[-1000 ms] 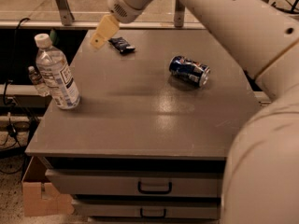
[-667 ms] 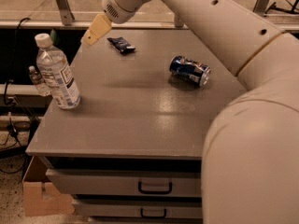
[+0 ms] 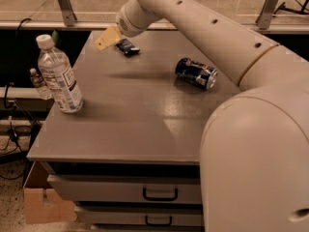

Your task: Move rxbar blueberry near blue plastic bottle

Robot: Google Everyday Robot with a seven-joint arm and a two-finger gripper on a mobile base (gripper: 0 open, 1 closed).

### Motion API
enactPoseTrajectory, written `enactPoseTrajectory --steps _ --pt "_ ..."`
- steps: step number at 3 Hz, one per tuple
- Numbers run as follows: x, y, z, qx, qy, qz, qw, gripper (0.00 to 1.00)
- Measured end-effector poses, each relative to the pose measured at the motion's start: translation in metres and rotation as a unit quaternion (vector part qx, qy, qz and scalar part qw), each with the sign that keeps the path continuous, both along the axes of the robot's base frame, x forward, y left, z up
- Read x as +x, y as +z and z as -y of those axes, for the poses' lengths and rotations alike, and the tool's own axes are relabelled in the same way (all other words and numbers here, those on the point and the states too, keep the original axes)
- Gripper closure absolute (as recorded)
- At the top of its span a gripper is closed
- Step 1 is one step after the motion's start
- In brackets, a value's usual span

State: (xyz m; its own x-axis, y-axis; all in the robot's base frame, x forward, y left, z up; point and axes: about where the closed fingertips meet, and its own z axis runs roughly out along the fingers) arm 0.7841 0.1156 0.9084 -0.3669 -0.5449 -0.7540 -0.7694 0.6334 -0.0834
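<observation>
Gripper point(image 3: 107, 37) sits at the end of the cream arm point(image 3: 193, 18), which reaches in from the right across the far part of the grey table point(image 3: 130, 129). It hangs over the far left corner, just left of the rxbar blueberry point(image 3: 127, 46); whether it is released or clenched cannot be told, and no object is seen in its grasp. Rxbar blueberry lies flat on the table near the far edge, with its dark wrapper angled. Blue plastic bottle point(image 3: 59, 76) stands upright at the left edge, white cap up, well apart from the rxbar blueberry. 1 blue soda can point(image 3: 195, 73) lies on its side toward the right. 1 small clear bottle point(image 3: 38, 83) stands behind the blue plastic bottle, off the table. Below the tabletop, 2 drawers point(image 3: 120, 190) show dark handles, and 1 cardboard box point(image 3: 41, 204) rests on the floor at lower left.
</observation>
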Motion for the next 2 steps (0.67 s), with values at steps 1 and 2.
enactPoseTrajectory --steps 1,2 --pt "0.015 -0.021 0.01 0.035 -0.035 -0.018 0.9986 0.0" --pt "0.031 -0.036 0.015 0.064 -0.058 -0.032 0.9958 0.0"
